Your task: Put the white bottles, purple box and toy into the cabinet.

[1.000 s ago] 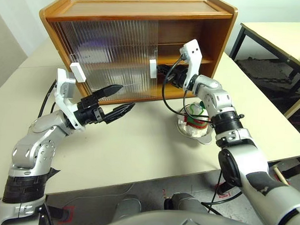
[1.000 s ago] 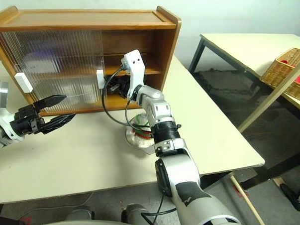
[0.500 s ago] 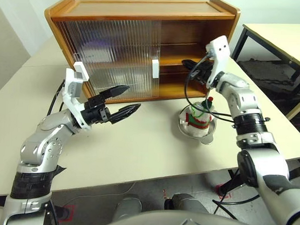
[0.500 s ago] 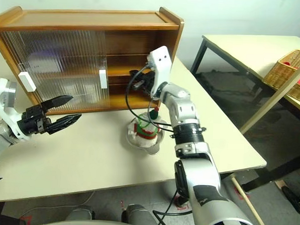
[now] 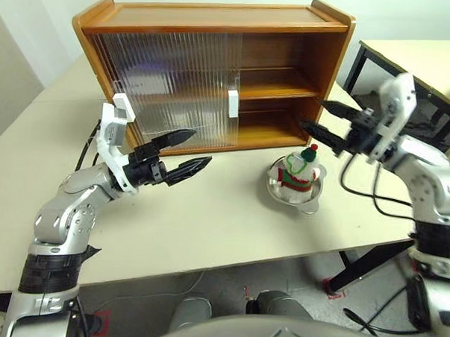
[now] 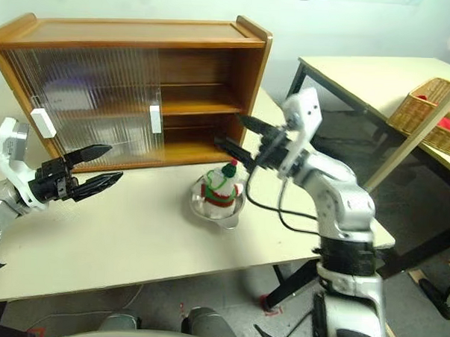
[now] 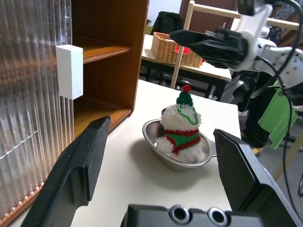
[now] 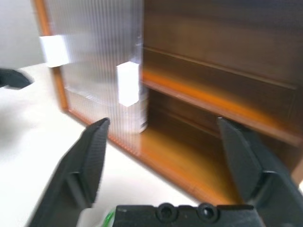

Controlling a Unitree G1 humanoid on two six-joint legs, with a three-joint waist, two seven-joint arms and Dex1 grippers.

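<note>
— Gripper check: how do yours stand?

— My right gripper [image 6: 238,134] hangs above the tabletop [image 5: 208,212] with its two black fingers spread apart and nothing between them, pointing toward the open right half of the cabinet [image 5: 214,71]. My left gripper [image 5: 187,152] is just as spread and empty, level over the tabletop in front of the ribbed sliding doors [image 5: 169,84], which cover the cabinet's left half.

— And the toy?

— The toy [image 5: 297,172], a white plush with a green hat and a red pompom, sits upright in a steel bowl [image 5: 313,195] on the tabletop, just in front of the cabinet's open side and below my right gripper. The shelves I can see in that open side are bare.

— The bottles, the purple box?

— Something white stands behind the ribbed doors; I cannot tell what.
</note>
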